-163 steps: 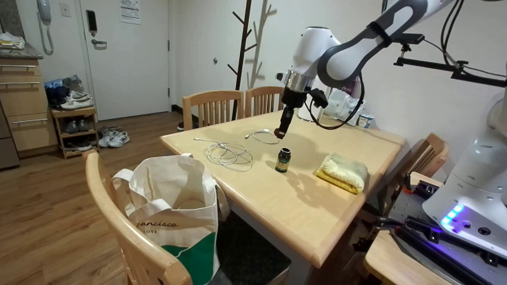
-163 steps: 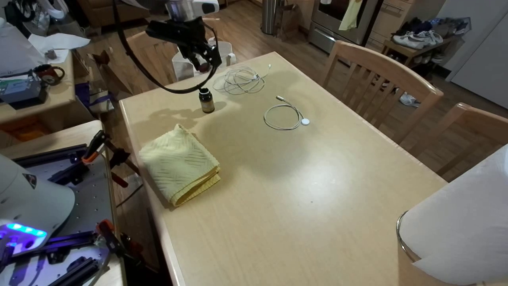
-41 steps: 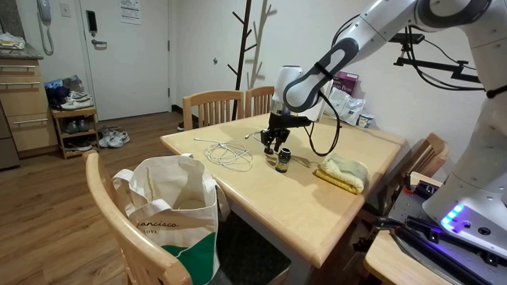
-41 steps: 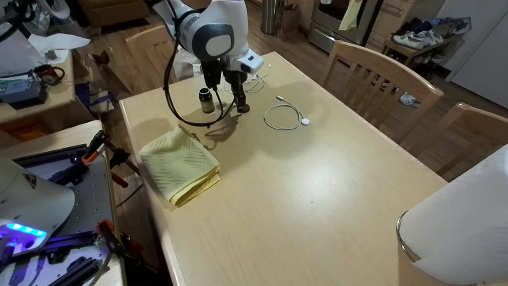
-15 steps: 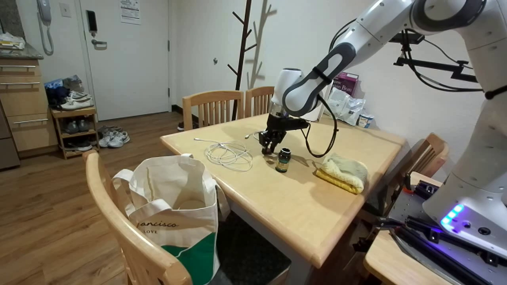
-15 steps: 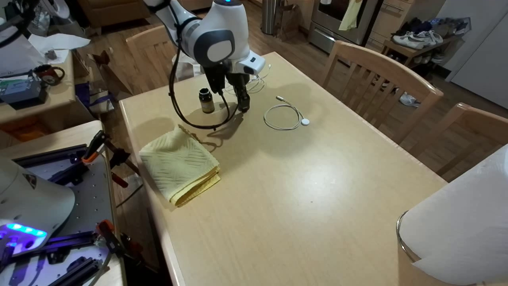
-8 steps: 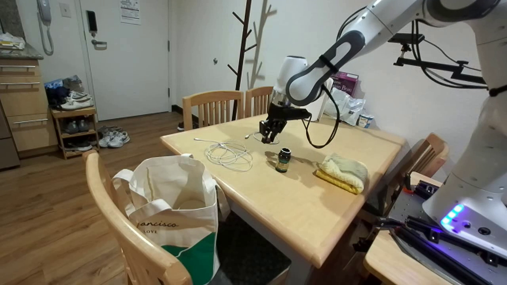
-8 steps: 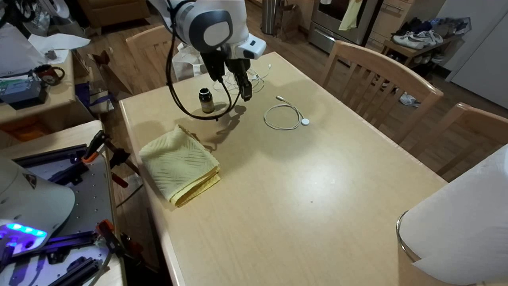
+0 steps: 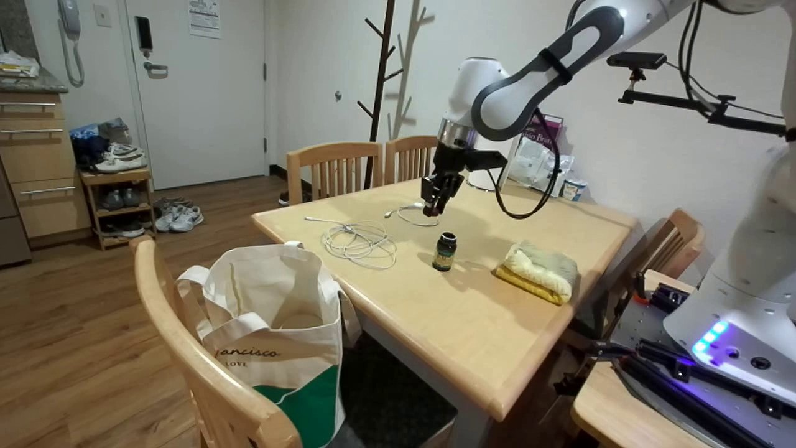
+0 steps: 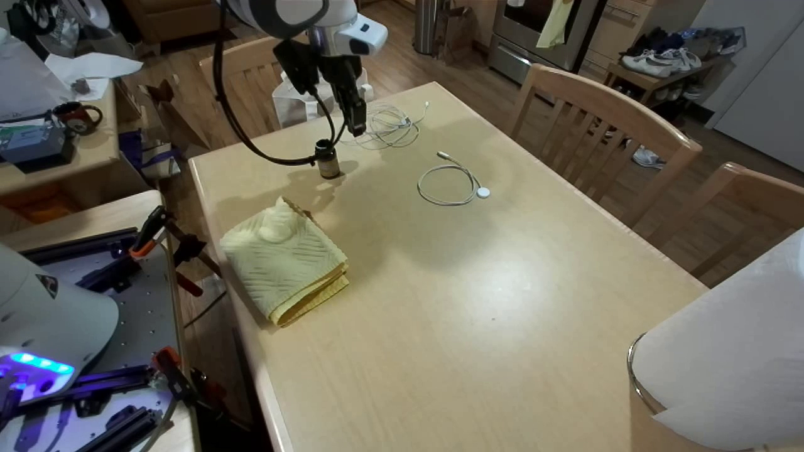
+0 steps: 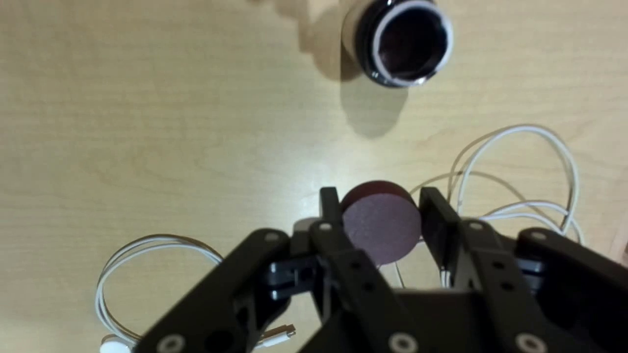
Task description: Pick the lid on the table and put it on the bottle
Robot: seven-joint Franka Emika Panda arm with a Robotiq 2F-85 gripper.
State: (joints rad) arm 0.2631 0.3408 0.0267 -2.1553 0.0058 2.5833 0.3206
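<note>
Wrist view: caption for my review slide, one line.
Gripper pinching the round reddish lid above the table, the uncapped bottle at the frame's top edge.

The bottle (image 9: pixel 444 252) has a glossy neck that catches the light; glass or plastic, I can't tell from here. Under it, the table (image 10: pixel 452 351) looks like smooth, grained wood with a sheen. Near the bottle, the lid (image 11: pixel 381 229) has a matt, smooth face, and the folded cloth (image 10: pixel 286 257) is matt and ridged. Well apart from the bottle, the roll (image 10: pixel 735 351) is matt paper on a shiny metal stand (image 10: pixel 634 379).
</note>
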